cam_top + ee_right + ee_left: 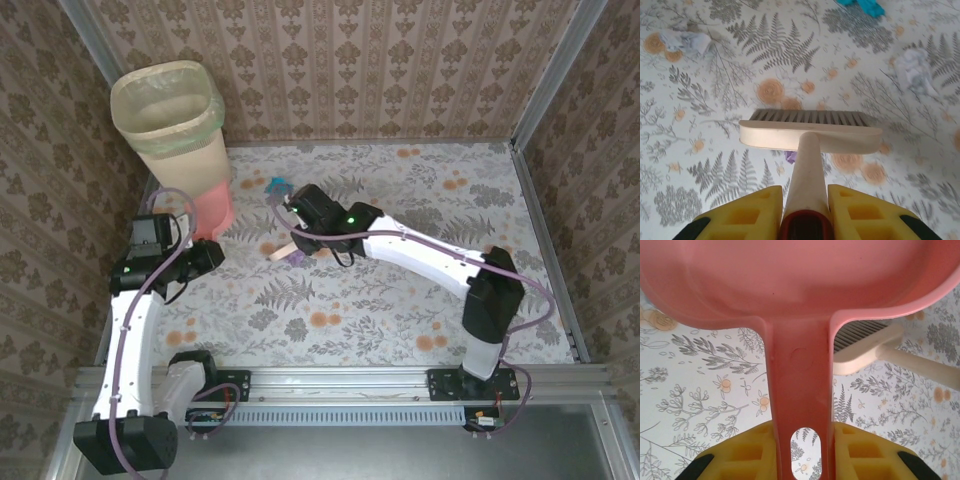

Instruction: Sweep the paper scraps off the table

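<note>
My right gripper (805, 205) is shut on the cream handle of a brush (810, 132), whose grey bristles hang above the table (420, 300). Paper scraps lie around it: a lilac bit (791, 157) just behind the brush head, white ones at the left (687, 41) and right (915, 72), and a teal one (862, 6) at the far edge. From above, the right gripper (303, 222) sits mid-table over the brush (283, 255), with the teal scrap beyond it and the lilac one on its near side. My left gripper (802, 440) is shut on the handle of a pink dustpan (800, 300), which stands left of the brush.
A beige bin (165, 110) lined with a pale green bag stands at the back left, right behind the dustpan (212, 205). Aluminium rails (545, 250) edge the table, and brown patterned walls close it in. Open cloth lies to the right and front.
</note>
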Available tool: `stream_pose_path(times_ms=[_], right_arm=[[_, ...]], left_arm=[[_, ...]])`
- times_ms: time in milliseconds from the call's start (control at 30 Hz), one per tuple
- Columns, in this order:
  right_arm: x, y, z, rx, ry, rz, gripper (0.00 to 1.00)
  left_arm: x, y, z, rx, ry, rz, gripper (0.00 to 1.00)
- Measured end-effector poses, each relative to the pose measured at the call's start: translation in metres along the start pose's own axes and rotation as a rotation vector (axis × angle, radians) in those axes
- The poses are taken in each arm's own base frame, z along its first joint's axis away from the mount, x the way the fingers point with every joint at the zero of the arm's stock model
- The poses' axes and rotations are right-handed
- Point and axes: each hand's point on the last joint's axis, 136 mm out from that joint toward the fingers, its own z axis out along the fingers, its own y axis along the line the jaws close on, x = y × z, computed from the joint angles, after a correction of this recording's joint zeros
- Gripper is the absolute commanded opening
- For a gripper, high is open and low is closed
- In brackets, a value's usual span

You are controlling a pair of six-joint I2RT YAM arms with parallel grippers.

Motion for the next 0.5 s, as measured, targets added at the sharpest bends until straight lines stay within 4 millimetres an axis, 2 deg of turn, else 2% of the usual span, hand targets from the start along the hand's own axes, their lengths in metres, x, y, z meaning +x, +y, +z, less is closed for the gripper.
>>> stream_pose_path(times_ms=[200,367,500], right_arm=[[0.012,-0.028,-0.045,0.018,-0.064,0.115,0.0],[0.004,-0.065,-0.08,0.053,-0.203,0.279,0.0],[0.007,-0.098,-0.102,0.092,-0.288,0.41,0.0]], left_arm=[[0.014,-0.017,0.013,0.05,0.082,0.056,0.0],[0.043,-0.047,0.018,0.098,0.16,0.199,0.0],[0.066,-0.062,0.016,0.115,0.218,0.275,0.0]])
